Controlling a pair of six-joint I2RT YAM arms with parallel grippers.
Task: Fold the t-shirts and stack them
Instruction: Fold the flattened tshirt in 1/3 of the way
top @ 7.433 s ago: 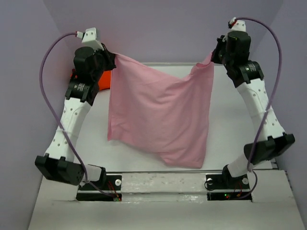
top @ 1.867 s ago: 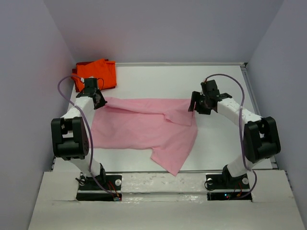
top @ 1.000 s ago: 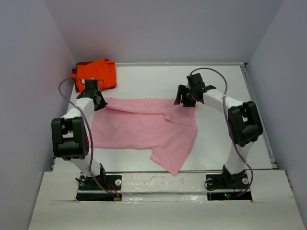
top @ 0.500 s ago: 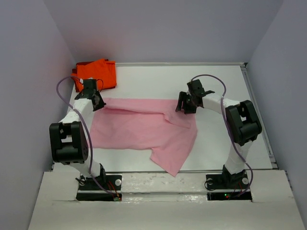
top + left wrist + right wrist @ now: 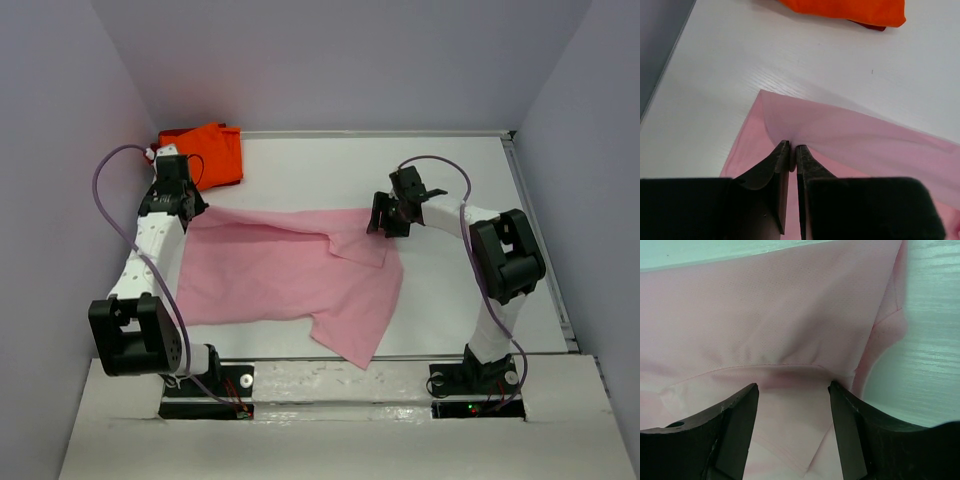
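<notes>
Your left fingers (image 5: pixel 782 156) are clenched on the far-left corner of the pink t-shirt (image 5: pixel 290 275), with a small ridge of cloth pinched up between the tips. Your right fingers (image 5: pixel 737 415) are spread apart and hold nothing. They straddle a curved seam near the shirt's far-right corner, but you cannot tell whether the tips touch the cloth.

The pink t-shirt lies spread on the table (image 5: pixel 450 170) between the two arms. Its long axis runs left to right, and one loose flap trails toward the near edge on the right side. Both sets of fingers sit along its far edge, so nearly all the cloth lies on the near side of them, toward the arm bases.

On the right wrist view, the shirt's right edge lies just beyond the right-hand finger, with bare table past it. The next move likely is to open the left fingers and let go of the pink cloth, while the right fingers stay open and still.

The orange t-shirt (image 5: pixel 205 152) lies folded flat in the far-left corner, just beyond the left fingers and apart from the pink one.
</notes>
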